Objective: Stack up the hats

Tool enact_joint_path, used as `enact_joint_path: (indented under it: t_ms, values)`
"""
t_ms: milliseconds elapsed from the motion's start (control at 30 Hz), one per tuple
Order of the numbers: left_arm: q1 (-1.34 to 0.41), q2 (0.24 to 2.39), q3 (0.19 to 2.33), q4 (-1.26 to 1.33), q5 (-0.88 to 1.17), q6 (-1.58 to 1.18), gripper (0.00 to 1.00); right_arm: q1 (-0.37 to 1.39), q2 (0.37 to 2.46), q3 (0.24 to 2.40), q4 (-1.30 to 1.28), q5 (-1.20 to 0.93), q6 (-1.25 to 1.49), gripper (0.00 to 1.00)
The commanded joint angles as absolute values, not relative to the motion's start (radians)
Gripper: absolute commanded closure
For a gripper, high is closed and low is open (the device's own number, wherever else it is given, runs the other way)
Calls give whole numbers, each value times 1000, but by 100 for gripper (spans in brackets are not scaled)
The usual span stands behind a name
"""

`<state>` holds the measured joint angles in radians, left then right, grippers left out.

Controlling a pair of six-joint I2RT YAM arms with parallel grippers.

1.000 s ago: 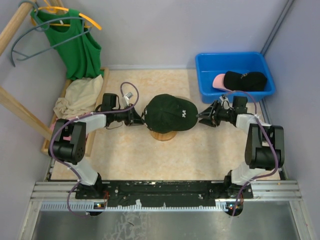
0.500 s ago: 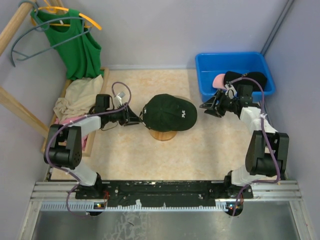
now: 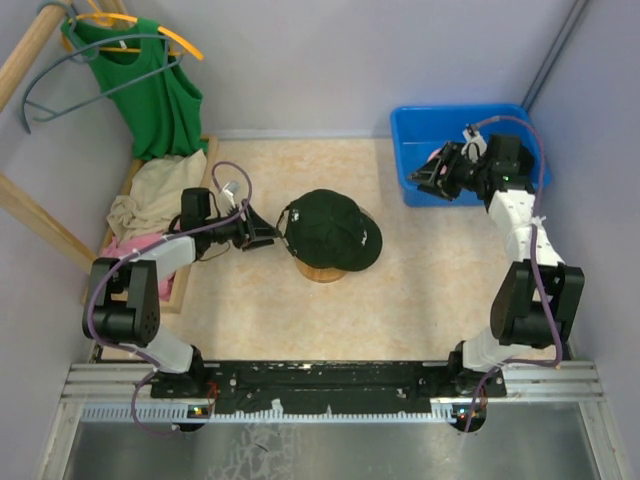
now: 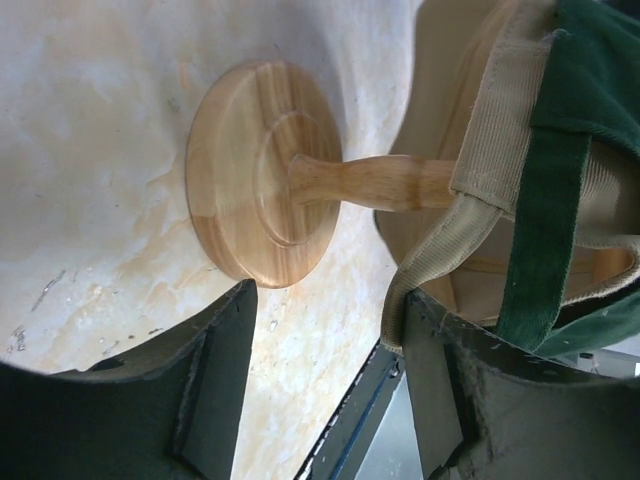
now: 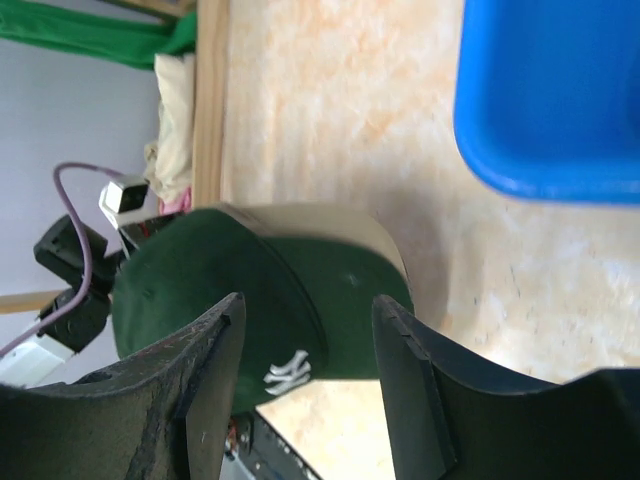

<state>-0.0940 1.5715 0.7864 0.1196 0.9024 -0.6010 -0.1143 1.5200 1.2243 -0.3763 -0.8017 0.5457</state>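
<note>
A dark green hat (image 3: 328, 232) with a white logo sits on a wooden stand (image 4: 262, 185) at mid-table. Under it is a tan hat, whose strap (image 4: 500, 130) and brim (image 5: 330, 225) show in the wrist views. My left gripper (image 3: 268, 234) is just left of the hats' back. It is open (image 4: 325, 390) with nothing between its fingers; the tan strap's end touches one fingertip (image 4: 430, 330). My right gripper (image 3: 426, 180) hovers open over the blue bin's (image 3: 410, 130) left part, pointing back at the green hat (image 5: 230, 290). The bin's contents are mostly hidden by the arm.
A green sleeveless top (image 3: 150, 90) hangs on a hanger at the back left. Below it, cream (image 3: 160, 190) and pink (image 3: 120, 245) cloths lie in a wooden tray along the left wall. The blue bin's wall (image 5: 550, 100) is close to the right wrist.
My left gripper opened and drew slightly left, away from the hats' back. My right arm left the green hat's brim and swung back-right over the blue bin.
</note>
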Motion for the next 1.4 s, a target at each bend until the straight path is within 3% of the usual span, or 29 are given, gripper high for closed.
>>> enact_joint_path:
  t_ms: [0, 200, 600, 800, 967, 1133, 1300, 1367]
  values:
    - [-89, 1538, 797, 180, 936, -649, 34, -120, 1574, 1386, -420, -772, 537, 46]
    - [-85, 1519, 819, 160, 924, -692, 29, -90, 1627, 1509, -494, -739, 495, 44]
    - [-61, 1497, 912, 128, 897, -722, 16, -85, 1638, 1500, -488, -744, 493, 44]
    - [-60, 1492, 960, 122, 911, -725, 11, -87, 1687, 1577, -536, -648, 467, 40]
    - [-60, 1470, 1028, 65, 889, -667, 8, -85, 1812, 1815, -688, -408, 407, 34]
    - [-60, 1471, 1130, -92, 821, -537, 7, -87, 2029, 2147, -879, -61, 354, 17]
    - [-52, 1479, 1136, -92, 808, -515, 6, -92, 2328, 2601, -1061, 62, 304, 12]
    - [-48, 1493, 1129, -79, 813, -520, 5, -88, 2385, 2634, -1059, 97, 287, 12]
